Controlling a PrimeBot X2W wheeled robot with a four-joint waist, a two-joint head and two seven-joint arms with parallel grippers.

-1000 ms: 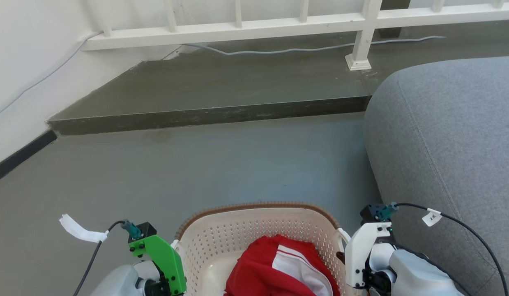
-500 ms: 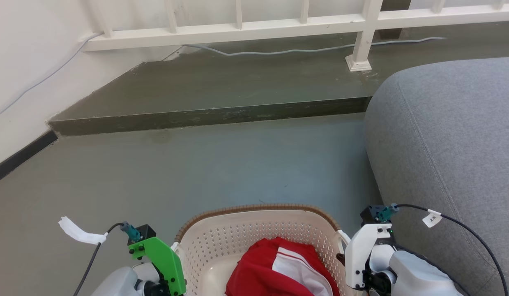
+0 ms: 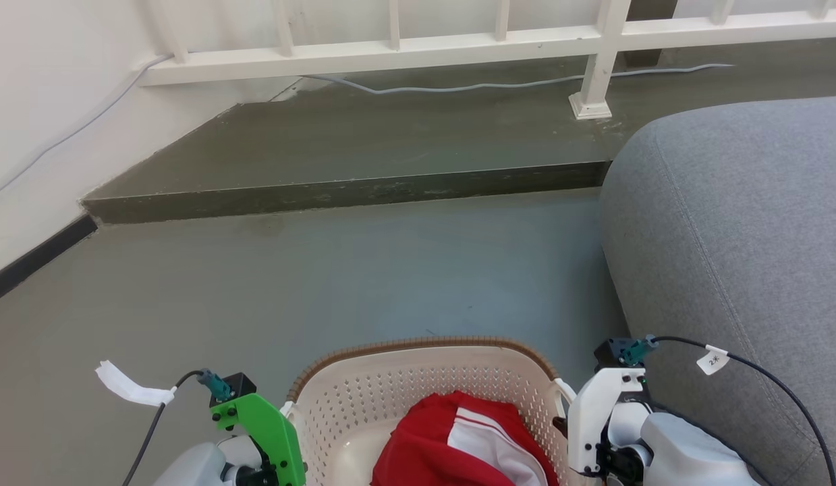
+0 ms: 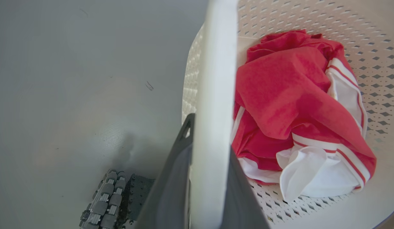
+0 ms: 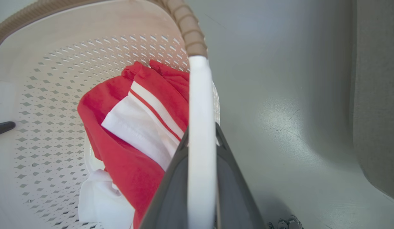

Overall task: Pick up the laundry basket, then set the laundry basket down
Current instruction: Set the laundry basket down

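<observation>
The left tool (image 4: pixel 209 140) is clenched on the laundry basket's left handle (image 4: pixel 212 79). Its 2 dark fingers press the white bar from either side, 1 outside the basket wall and 1 inside. The right tool (image 5: pixel 201 136) grips the right handle (image 5: pixel 200 105) the same way, with the bar running straight up between its fingers. In the head view both wrists sit low at the bottom edge (green mount on the left, white mount on the right), 1 on each side of the basket and close against it.

The laundry basket (image 3: pixel 364 405) is cream plastic with rows of small diamond holes in its walls and a brown woven-look rim (image 3: pixel 418 343) along its far edge. A crumpled red garment (image 4: pixel 279 92) with white panels and thin stripes lies inside.

The basket sits between the 2 arms over the grey floor (image 3: pixel 364 270), near the grey sofa (image 3: pixel 741 223) on the right. I cannot tell whether its bottom touches the floor. Beyond it, well apart, a dark raised step (image 3: pixel 350 192) runs below a white railing (image 3: pixel 391 47).
</observation>
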